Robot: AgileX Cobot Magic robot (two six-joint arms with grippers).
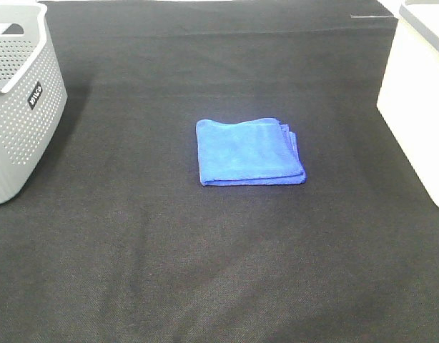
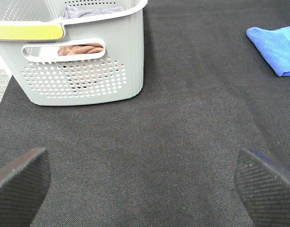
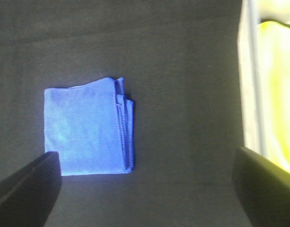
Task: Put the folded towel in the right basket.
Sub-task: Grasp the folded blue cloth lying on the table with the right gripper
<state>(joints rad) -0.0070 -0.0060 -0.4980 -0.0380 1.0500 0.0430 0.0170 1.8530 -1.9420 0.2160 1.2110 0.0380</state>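
A folded blue towel (image 1: 249, 151) lies flat on the black cloth in the middle of the table. It also shows in the right wrist view (image 3: 88, 133) and at the edge of the left wrist view (image 2: 276, 47). The right basket (image 1: 420, 93) is white and stands at the right edge; its wall shows in the right wrist view (image 3: 251, 85). My right gripper (image 3: 145, 194) is open and empty, hovering above the cloth between towel and basket. My left gripper (image 2: 145, 184) is open and empty, near the grey basket. Neither gripper shows in the high view.
A grey perforated basket (image 1: 19, 107) stands at the left edge. It also shows in the left wrist view (image 2: 83, 61), with brown and grey cloths inside. The black cloth (image 1: 219, 271) covers the table.
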